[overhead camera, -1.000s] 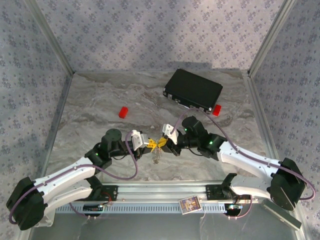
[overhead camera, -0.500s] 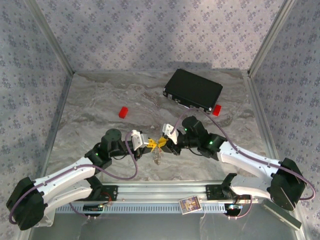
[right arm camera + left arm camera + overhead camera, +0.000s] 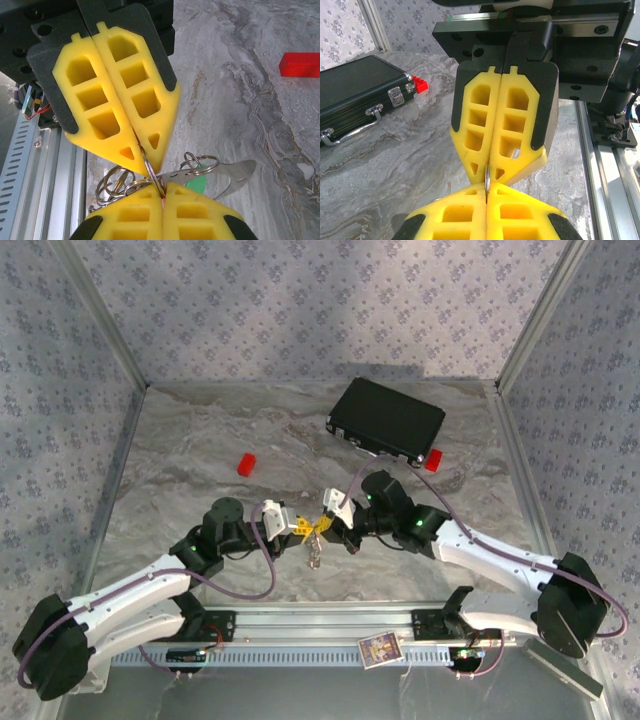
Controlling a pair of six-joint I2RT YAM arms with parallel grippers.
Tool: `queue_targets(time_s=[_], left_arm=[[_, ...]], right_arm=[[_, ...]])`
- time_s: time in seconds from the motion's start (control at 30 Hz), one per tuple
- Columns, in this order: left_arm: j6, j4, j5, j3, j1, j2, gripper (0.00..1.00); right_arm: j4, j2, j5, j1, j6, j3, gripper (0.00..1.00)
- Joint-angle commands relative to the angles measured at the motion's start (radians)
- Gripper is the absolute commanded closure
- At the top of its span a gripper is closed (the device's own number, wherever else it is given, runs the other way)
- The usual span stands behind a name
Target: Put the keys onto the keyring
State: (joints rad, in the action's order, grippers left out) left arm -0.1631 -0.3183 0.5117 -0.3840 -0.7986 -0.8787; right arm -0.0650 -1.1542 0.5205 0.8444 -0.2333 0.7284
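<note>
Both grippers meet tip to tip above the middle of the table. The keyring (image 3: 151, 170) is a silvery split ring, seen edge-on (image 3: 487, 179) between the yellow fingertips. My left gripper (image 3: 487, 194) (image 3: 300, 528) is shut on it from one side. From the other side my right gripper (image 3: 162, 194) (image 3: 328, 525) is shut on it too. Several smaller rings (image 3: 114, 184) and a flat silvery blade (image 3: 227, 172) hang from it. A green key (image 3: 198, 183) shows behind the blade. The bunch (image 3: 315, 555) dangles below the fingers.
A black case (image 3: 388, 420) (image 3: 355, 95) lies at the back right, with a red block (image 3: 433, 459) (image 3: 420, 86) at its near corner. Another red block (image 3: 246, 463) (image 3: 300, 64) sits left of centre. The aluminium rail (image 3: 320, 625) runs along the near edge.
My right gripper has closed on the ring. The left arm has stayed put, still shut.
</note>
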Motion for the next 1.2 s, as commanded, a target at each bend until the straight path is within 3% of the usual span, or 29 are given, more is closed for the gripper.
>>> queue_targets(time_s=[0.0, 0.07, 0.2, 0.53, 0.67, 0.77, 0.83, 0.93, 1.17], left_arm=[[-0.01, -0.013, 0.023, -0.017, -0.005, 0.006, 0.91], [-0.035, 0.039, 0.018, -0.039, -0.005, 0.003, 0.84], [-0.086, 0.144, 0.016, -0.085, -0.005, -0.005, 0.82], [-0.142, 0.236, 0.05, -0.142, -0.005, -0.026, 0.91], [-0.151, 0.264, 0.066, -0.158, -0.004, -0.048, 1.0], [-0.148, 0.247, 0.057, -0.145, -0.004, -0.033, 1.0], [-0.132, 0.209, 0.05, -0.125, -0.004, -0.019, 1.0], [-0.096, 0.121, 0.036, -0.084, -0.005, -0.002, 1.0], [-0.004, -0.055, 0.011, -0.013, -0.005, 0.007, 1.0]], right_arm=[[-0.034, -0.003, 0.017, 0.002, -0.035, 0.05, 1.0], [-0.08, -0.005, 0.002, 0.002, -0.061, 0.066, 1.0], [-0.202, -0.02, -0.018, 0.004, -0.123, 0.12, 1.0], [-0.48, -0.115, -0.045, 0.043, -0.282, 0.32, 1.0], [-0.459, -0.114, -0.034, 0.05, -0.284, 0.333, 1.0], [-0.407, -0.086, -0.046, 0.04, -0.253, 0.297, 0.98], [-0.341, -0.058, -0.041, 0.022, -0.206, 0.249, 0.82], [-0.216, -0.003, -0.02, -0.005, -0.116, 0.155, 0.7], [-0.074, 0.032, -0.055, 0.013, 0.007, 0.027, 0.62]])
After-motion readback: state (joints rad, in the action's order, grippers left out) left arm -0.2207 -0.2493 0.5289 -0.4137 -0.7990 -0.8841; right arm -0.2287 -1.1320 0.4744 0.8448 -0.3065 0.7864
